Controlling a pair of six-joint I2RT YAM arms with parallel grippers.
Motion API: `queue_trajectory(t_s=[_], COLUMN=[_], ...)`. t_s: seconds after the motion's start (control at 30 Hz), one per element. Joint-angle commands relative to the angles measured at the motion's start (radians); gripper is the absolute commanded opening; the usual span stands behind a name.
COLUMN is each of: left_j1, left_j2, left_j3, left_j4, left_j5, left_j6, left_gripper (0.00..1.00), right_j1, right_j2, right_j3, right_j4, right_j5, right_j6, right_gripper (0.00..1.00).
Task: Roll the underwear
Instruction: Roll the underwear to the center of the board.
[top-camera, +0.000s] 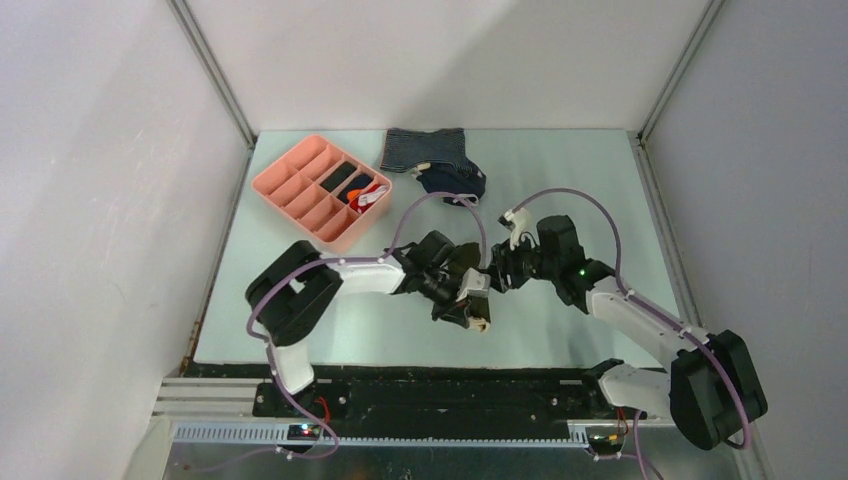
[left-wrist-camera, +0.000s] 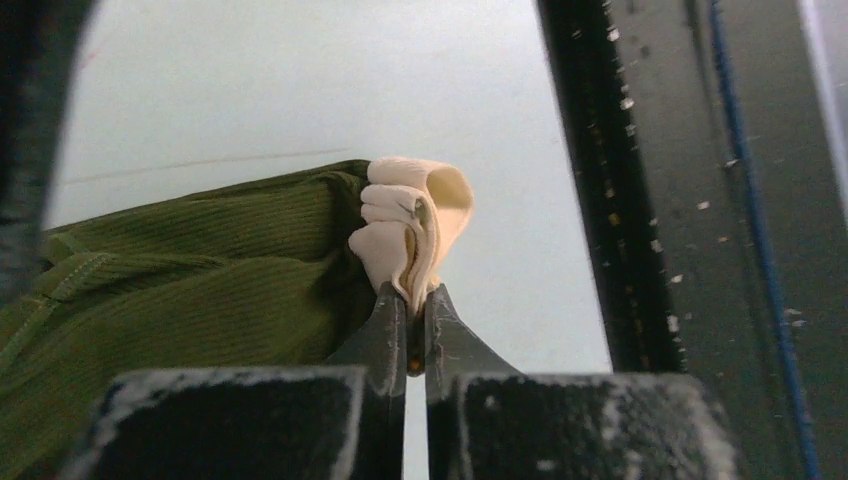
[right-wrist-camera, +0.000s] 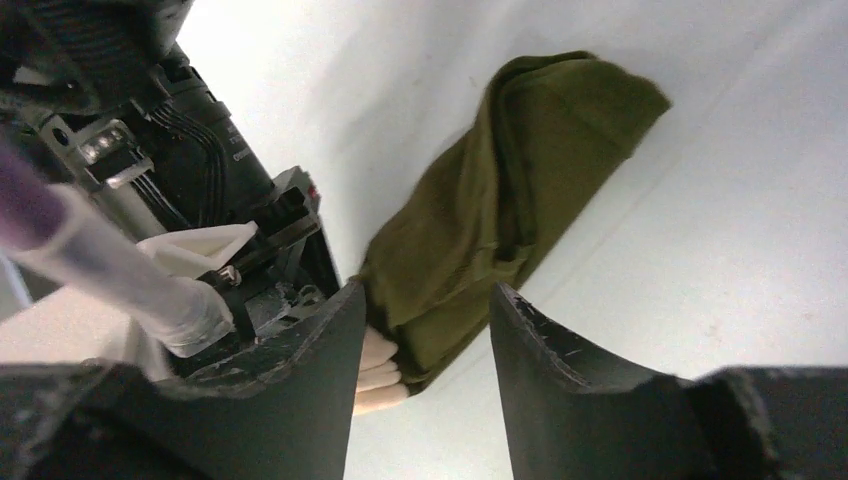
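The left claw (left-wrist-camera: 412, 300), nearest to the lens, is closed tight on a cream fold (left-wrist-camera: 420, 215) at the end of the underwear (left-wrist-camera: 200, 290), and only with its very tips. The olive cloth spreads to the left of this claw, loosely bunched and not yet a firm roll. The right claw (right-wrist-camera: 425, 340) stands apart, with the same cloth beyond its open fingertips, not between them. The cloth reaches away ahead of it over the worktop (right-wrist-camera: 760, 230), and I cannot tell if it rests there or hangs a little above. The main danger, I think, is that the loose bundle falls open, because one claw has no grip and the other pinches only a thin edge. A small pull may draw the cream fold out of the tips. A second danger is contact: the left claw is just beside the right claw's fingers, so a closing a little off line may catch metal instead of cloth. A bite on the outer layer alone would let the inner layers slide.
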Motion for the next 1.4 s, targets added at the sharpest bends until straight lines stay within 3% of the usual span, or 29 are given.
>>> queue_trajectory(t_s=[0.0,0.17,0.27,0.33,0.47,0.53,0.63,0.73,0.83,0.93,1.37], left_j1=[0.064,0.109,0.136,0.154,0.165,0.162,0.154,0.148,0.148,0.149,0.152], left_j2=[0.108,0.202,0.217,0.223,0.225,0.243,0.262,0.303,0.378,0.469,0.526], left_j3=[0.127,0.198,0.213,0.216,0.204,0.215,0.255,0.308,0.442,0.559,0.544], left_j4=[-0.198,-0.215,-0.2,-0.182,-0.152,-0.152,-0.169,-0.2,-0.335,-0.436,-0.324], left_j5=[0.157,0.22,0.232,0.231,0.218,0.224,0.233,0.253,0.272,0.285,0.319], left_j6=[-0.179,-0.3,-0.34,-0.365,-0.397,-0.416,-0.426,-0.455,-0.504,-0.521,-0.774], left_gripper=[0.0,0.0,0.0,0.0,0.0,0.0,0.0,0.0,0.0,0.0,0.0], right_j1=[0.056,0.126,0.131,0.068,-0.12,-0.095,0.041,0.163,0.255,0.266,0.273], right_j2=[-0.092,-0.222,-0.254,-0.244,-0.246,-0.285,-0.313,-0.329,-0.327,-0.305,-0.185], right_j3=[-0.026,-0.11,-0.181,-0.185,-0.152,-0.154,-0.186,-0.218,-0.257,-0.273,-0.342], right_j4=[-0.088,-0.109,-0.032,0.011,-0.027,-0.086,-0.154,-0.152,-0.088,-0.044,0.132], right_j5=[-0.118,-0.112,-0.006,0.039,-0.135,-0.17,-0.181,-0.149,-0.107,-0.096,0.078], right_j6=[-0.205,-0.544,-0.558,-0.477,-0.424,-0.527,-0.682,-0.811,-0.874,-0.937,-1.061], right_gripper=[0.53,0.52,0.55,0.59,0.59,0.58,0.56,0.54,0.53,0.52,0.5])
